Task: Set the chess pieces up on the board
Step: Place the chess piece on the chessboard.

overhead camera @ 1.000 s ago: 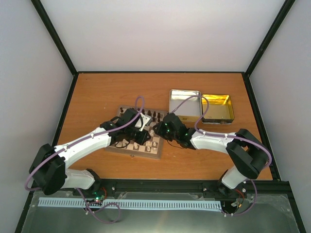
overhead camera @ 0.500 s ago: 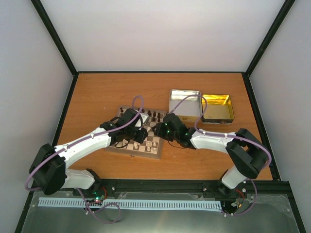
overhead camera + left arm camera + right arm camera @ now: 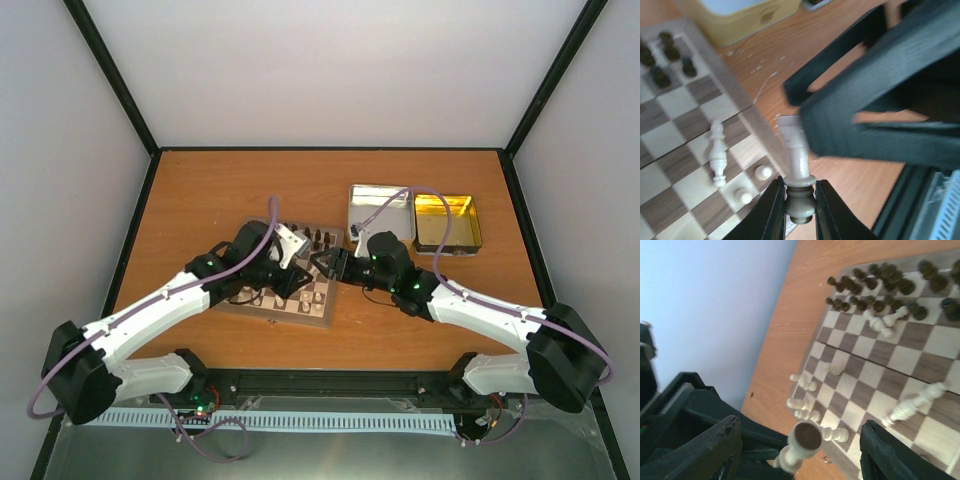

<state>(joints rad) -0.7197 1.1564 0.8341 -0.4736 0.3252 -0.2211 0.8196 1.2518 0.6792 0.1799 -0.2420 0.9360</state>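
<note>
Left claw [image 3: 800, 194] is pinched on the head of a pale piece [image 3: 797, 160], with one finger pressed on each side of the head. The piece is clear of any surface, held in the air above the right edge of the board [image 3: 900, 360]. Right claw [image 3: 799, 435] is spread wide, one jaw on each side of the foot, and neither appears to touch it. The piece's long axis runs from the left claw straight toward the right claw, roughly across the table. Its head is at the left claw and its foot points into the right wrist camera, so it is not upright. The left arm is nearer, since it has the piece. Judgement: the next move turns on the right claw closing on the piece and the left claw letting go. Dark pieces [image 3: 904, 286] are ranked at the far edge. A fallen pale piece [image 3: 912, 407] lies flat on the squares, not yet stood up.
</note>
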